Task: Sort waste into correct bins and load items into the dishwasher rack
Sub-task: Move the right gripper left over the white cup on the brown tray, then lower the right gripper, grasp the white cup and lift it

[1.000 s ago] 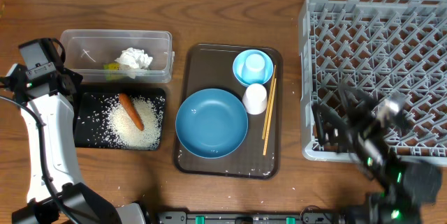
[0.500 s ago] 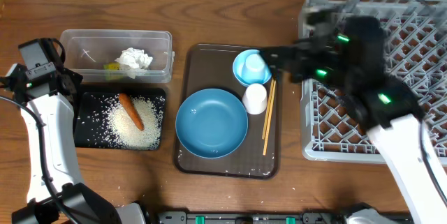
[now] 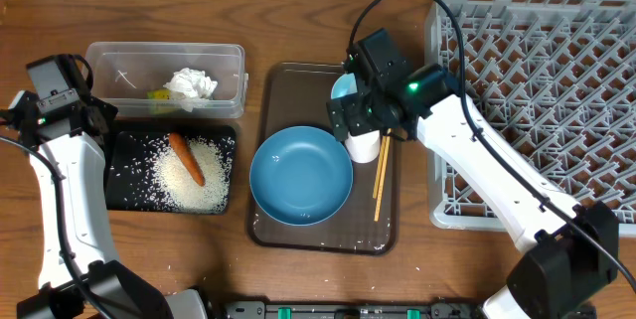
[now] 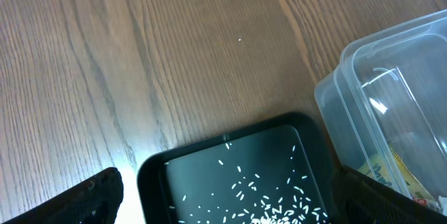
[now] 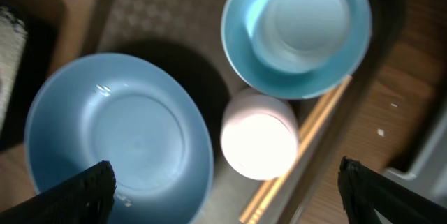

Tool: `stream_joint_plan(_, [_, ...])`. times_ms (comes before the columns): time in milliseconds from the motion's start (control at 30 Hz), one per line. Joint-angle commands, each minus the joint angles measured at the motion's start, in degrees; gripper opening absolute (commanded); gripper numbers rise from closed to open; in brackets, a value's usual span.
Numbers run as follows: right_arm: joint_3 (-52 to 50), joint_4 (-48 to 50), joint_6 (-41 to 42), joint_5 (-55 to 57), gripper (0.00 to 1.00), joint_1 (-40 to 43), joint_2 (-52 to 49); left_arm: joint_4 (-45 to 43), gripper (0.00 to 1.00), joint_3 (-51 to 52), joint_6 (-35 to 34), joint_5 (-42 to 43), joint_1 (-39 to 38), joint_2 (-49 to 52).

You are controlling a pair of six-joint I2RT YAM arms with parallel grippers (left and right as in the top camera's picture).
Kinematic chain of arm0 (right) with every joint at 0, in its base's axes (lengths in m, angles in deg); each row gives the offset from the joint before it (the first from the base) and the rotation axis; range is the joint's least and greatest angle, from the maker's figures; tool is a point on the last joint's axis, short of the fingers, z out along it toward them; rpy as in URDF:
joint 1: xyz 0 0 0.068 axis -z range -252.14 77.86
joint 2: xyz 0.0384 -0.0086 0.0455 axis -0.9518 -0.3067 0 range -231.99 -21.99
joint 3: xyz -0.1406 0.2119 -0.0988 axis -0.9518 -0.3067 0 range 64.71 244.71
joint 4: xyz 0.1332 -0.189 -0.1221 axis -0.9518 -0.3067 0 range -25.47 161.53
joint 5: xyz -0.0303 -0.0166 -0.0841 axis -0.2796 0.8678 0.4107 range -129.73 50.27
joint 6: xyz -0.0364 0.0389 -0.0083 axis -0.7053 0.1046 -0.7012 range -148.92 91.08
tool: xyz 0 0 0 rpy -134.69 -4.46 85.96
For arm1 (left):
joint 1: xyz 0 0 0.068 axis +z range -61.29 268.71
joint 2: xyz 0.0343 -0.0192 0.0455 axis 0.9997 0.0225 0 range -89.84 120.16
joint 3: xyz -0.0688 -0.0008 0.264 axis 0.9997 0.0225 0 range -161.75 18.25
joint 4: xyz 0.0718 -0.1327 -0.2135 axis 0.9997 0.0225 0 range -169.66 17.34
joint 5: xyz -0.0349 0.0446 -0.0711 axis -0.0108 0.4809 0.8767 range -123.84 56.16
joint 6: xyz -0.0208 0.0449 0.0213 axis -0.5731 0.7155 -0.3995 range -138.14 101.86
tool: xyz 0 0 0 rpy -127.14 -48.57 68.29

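One dish [image 3: 300,175], one bowl [image 5: 297,32], two cups [image 5: 259,135], one chopstick pair [image 3: 382,172].

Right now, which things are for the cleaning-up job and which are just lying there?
For the job: rice, carrot, tissue, wrapper, clear tub, black tray, blue dish, small bowl, two cups, chopsticks, rack.
Just lying about: brown serving tray.

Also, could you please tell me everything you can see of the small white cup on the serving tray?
The small white cup is plain, round and glossy, ceramic or plastic by its look. It stands on the brown serving tray, close between the large blue dish, the light-blue bowl and the wooden chopsticks. Glare hides whether its mouth faces up. The right gripper hovers over it, fingers open wide.
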Motion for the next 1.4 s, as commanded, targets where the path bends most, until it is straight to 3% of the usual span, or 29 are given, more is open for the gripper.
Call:
stream_joint_plan(0, [1.1,-0.7,-3.0,4.7,0.99,-0.8,0.7,0.2,0.96,0.0,-1.1,-1.1,0.2,-0.1])
stream_joint_plan(267, [1.0,-0.3,0.0,-1.7,0.99,0.1,-2.7,0.2,0.97,0.0,-1.1,-1.1,0.2,-0.1])
stream_joint_plan(733, [1.0,-3.7,7.6,3.7,0.98,0.4,-10.6,0.2,0.97,0.0,-1.1,-1.1,0.2,-0.1])
stream_joint_plan(900, [1.0,-3.7,7.7,4.1,0.92,0.4,-10.8,0.2,0.97,0.0,-1.1,-1.1,0.2,-0.1])
stream_joint_plan(1367, [0.9,-1.3,7.7,4.1,0.94,0.3,-12.8,0.2,0.97,0.0,-1.1,-1.1,0.2,-0.1])
